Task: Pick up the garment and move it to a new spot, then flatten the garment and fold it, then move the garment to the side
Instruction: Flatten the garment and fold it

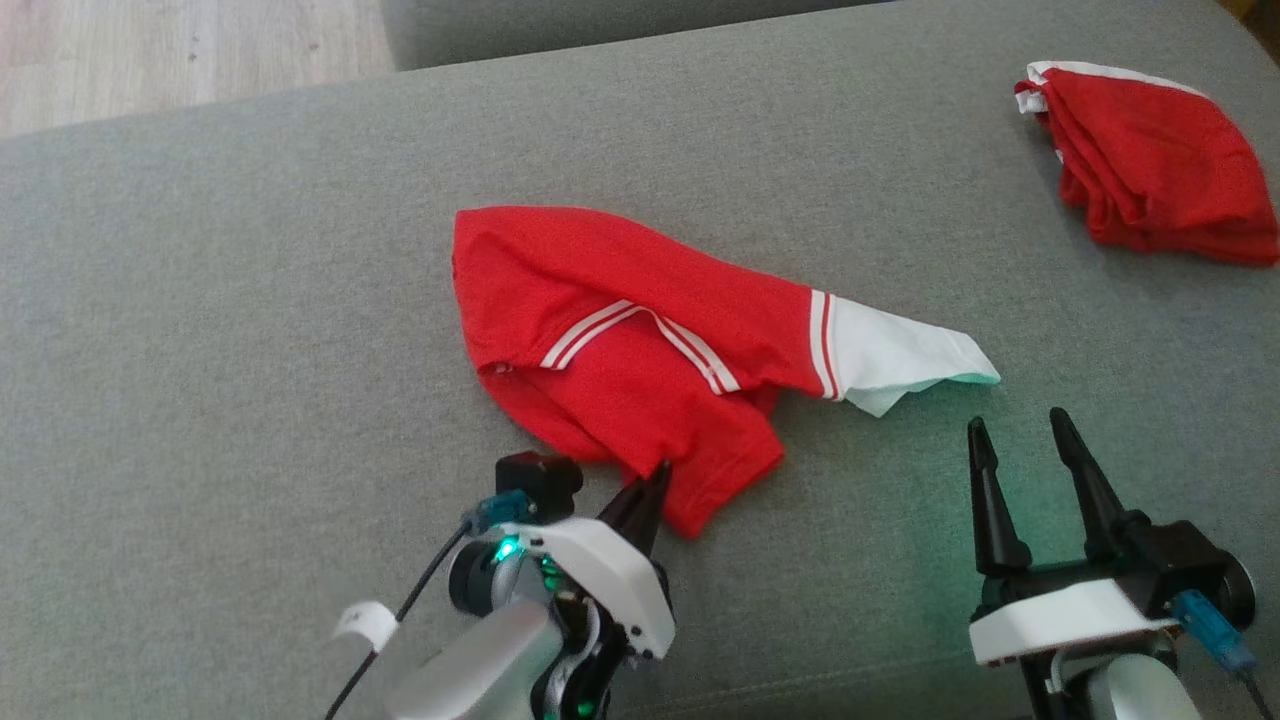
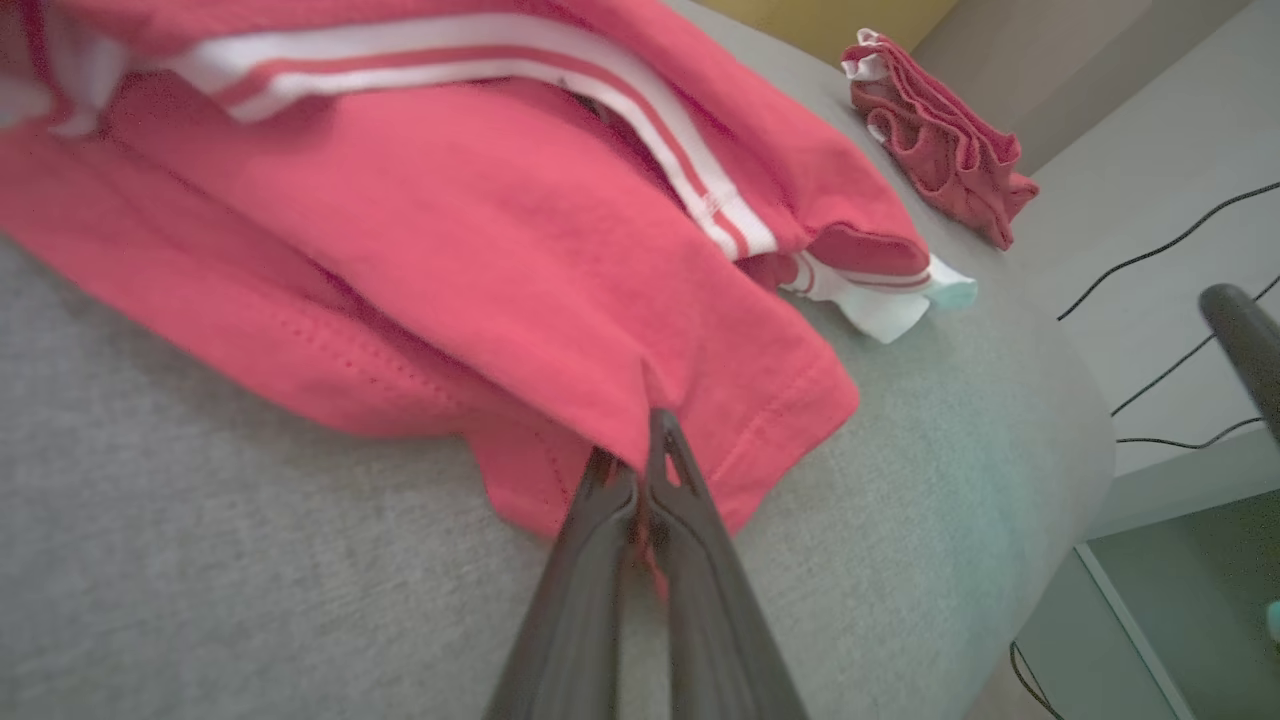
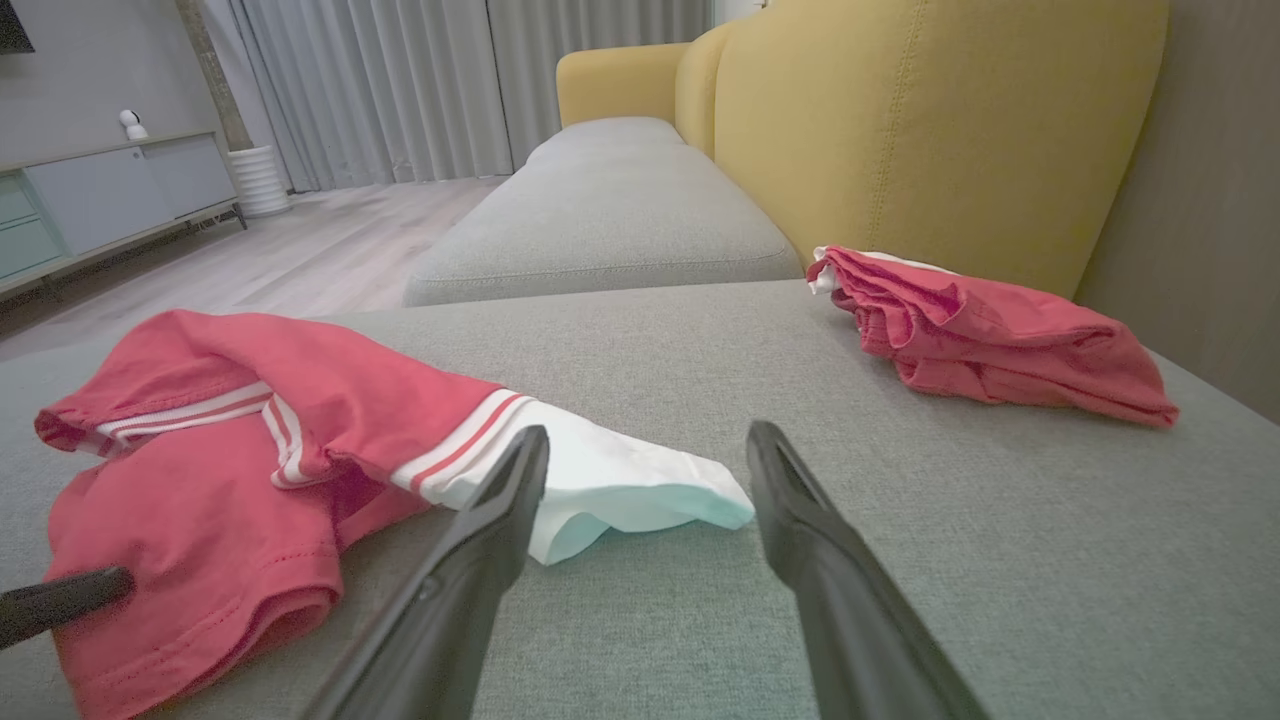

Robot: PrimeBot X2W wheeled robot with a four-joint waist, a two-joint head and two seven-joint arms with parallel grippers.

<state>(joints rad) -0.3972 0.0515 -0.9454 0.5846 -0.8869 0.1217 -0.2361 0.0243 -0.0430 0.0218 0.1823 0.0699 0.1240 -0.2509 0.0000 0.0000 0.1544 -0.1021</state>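
The garment [image 1: 640,340] is a red shirt with white stripes and a white sleeve end, lying crumpled in the middle of the grey cushion [image 1: 250,300]. My left gripper [image 1: 655,482] is shut on the garment's near red hem; in the left wrist view the two fingers meet with a fold of the garment [image 2: 450,260] pinched at the left gripper's tip [image 2: 650,440]. My right gripper [image 1: 1015,435] stands open just in front of the white sleeve end, touching nothing. In the right wrist view the right gripper [image 3: 648,465] frames the white sleeve [image 3: 620,485] of the garment [image 3: 250,400].
A second red garment [image 1: 1150,160] lies bunched at the far right of the cushion, also seen as the second garment [image 3: 990,330] and the second garment [image 2: 935,130]. A yellow sofa back [image 3: 930,120] rises behind it. Wooden floor [image 1: 150,50] lies beyond the cushion's far edge. Cables [image 2: 1160,250] run past the cushion's right side.
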